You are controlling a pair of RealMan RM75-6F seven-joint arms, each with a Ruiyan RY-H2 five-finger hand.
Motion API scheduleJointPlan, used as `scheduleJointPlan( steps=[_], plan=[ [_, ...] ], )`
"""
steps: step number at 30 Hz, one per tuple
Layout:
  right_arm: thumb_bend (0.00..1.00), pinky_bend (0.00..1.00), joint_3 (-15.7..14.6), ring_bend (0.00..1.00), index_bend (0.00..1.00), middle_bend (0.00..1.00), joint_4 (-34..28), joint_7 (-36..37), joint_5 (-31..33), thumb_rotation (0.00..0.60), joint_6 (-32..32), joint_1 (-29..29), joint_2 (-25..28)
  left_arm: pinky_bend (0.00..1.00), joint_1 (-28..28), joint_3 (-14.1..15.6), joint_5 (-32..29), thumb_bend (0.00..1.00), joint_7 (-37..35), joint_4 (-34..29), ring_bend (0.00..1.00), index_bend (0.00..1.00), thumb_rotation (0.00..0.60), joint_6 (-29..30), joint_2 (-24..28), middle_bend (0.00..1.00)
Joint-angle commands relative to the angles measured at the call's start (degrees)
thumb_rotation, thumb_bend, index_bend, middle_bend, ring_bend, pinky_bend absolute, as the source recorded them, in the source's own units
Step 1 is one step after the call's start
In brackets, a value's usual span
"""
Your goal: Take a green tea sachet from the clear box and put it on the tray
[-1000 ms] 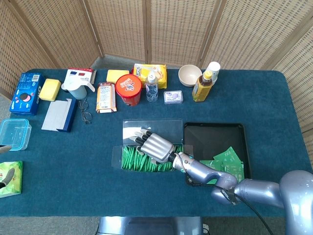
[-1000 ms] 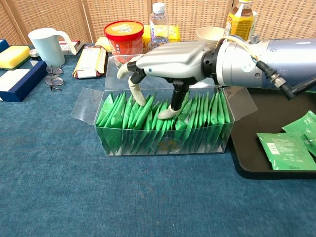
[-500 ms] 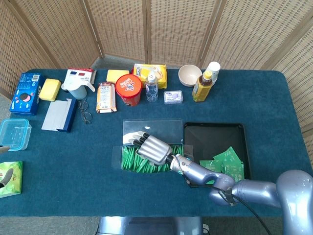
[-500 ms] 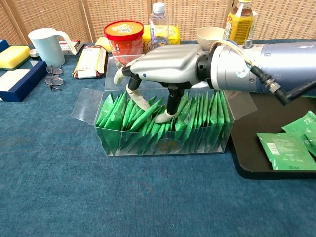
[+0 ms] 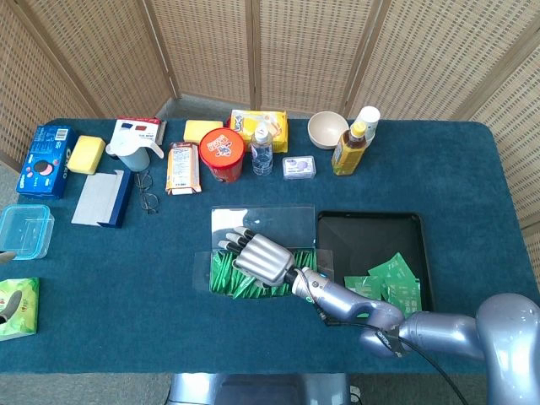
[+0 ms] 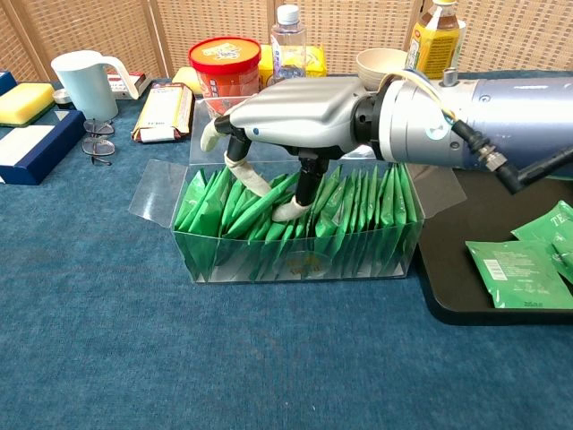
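Observation:
The clear box [image 6: 224,264] sits mid-table, packed with upright green tea sachets [image 6: 367,215]; the head view shows it as well [image 5: 221,283]. My right hand [image 6: 295,112] reaches down into the box from the right, also seen in the head view [image 5: 263,257]. Its thumb and a finger pinch one tilted sachet [image 6: 261,199] among the left-hand rows. The black tray [image 5: 371,232] lies just right of the box, with several sachets [image 5: 392,283] in its near corner. My left hand's fingertips show at the left edge of the head view.
Along the far edge stand a red tub [image 5: 222,153], a water bottle [image 5: 262,148], a bowl [image 5: 327,129], a yellow drink bottle [image 5: 352,145], snack packs and a pale jug [image 5: 132,152]. A blue container [image 5: 24,229] and glasses [image 5: 148,194] lie to the left.
My right hand has shifted slightly left in the box and closed thumb and finger on a sachet, which now leans over further than before.

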Motion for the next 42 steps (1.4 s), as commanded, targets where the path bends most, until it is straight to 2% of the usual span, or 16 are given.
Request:
scheduleJointPlan(
  steps=[1,8,15,28,42],
  plan=[
    [0.31,0.12,0.11,0.12,0.64,0.16,0.06,0.36,-0.04,0.600,0.10,0.02,0.02,0.30,0.02,-0.02,-0.05,0.31,-0.01,0.00,0.20,0.25,0.600,0.01,0.01,0.25],
    [0.37,0.12,0.58,0.13,0.67,0.17,0.14,1.81,-0.37,0.600,0.81,-0.05,0.53,0.30,-0.11,0.00,-0.02,0.31,0.07,0.04,0.20,0.25,0.600,-0.22,-0.16,0.25],
    [0.38,0.12,1.09,0.13,0.67,0.17,-0.49,3.55,-0.70,0.600,2.06,-0.62,2.23,0.30,-0.28,-0.11,-0.04,0.31,0.11,0.00,0.20,0.25,0.600,-0.36,-0.16,0.25],
    [0.39,0.12,1.65,0.14,0.68,0.18,-4.09,6.95,-1.55,0.600,6.06,-3.47,8.55,0.30,-0.59,-0.24,0.45,0.31,0.65,-0.65,0.20,0.25,0.600,-0.34,-0.09,0.25],
    [0.39,0.12,0.86,0.15,0.68,0.19,-8.85,9.51,-3.20,0.600,10.49,-7.89,16.92,0.30,-1.11,-0.48,0.98,0.31,1.38,-1.56,0.20,0.25,0.600,-0.47,-0.10,0.25]
  ],
)
